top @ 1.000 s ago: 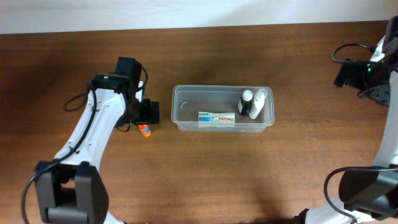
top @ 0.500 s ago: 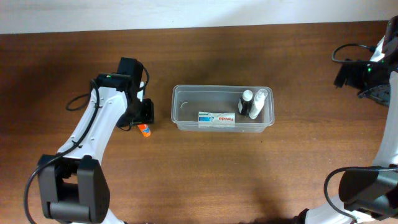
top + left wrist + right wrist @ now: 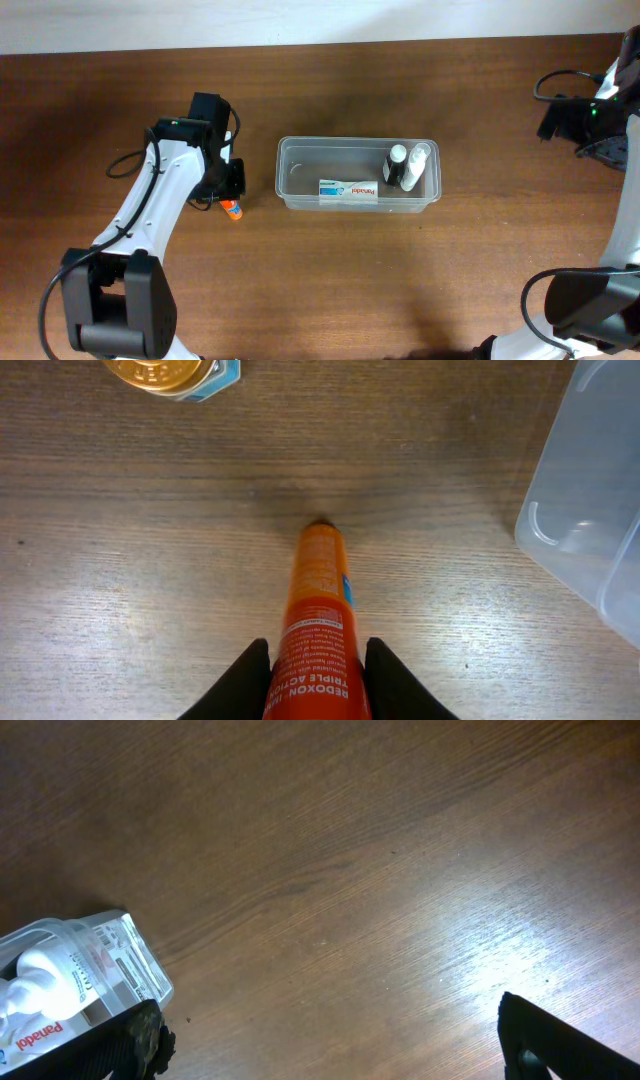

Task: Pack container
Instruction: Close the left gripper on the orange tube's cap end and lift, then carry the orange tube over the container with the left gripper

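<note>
The container, a clear rectangular tub, sits mid-table and holds a white Panadol box and two small bottles. To its left an orange tube stands upright on the wood. My left gripper is shut on it; in the left wrist view both black fingers press against the sides of the orange tube, with the left gripper at its near end. The container's corner shows at the right there. My right gripper is open over bare wood at the far right, with the container at the lower left.
A gold-lidded item with a blue edge lies just beyond the orange tube's base in the left wrist view. The right arm stays near the table's right edge, with cables beside it.
My left gripper has shut on the orange tube, its fingers drawing in from wide open. The arm has edged slightly. The right arm and the tub's contents have not moved.
</note>
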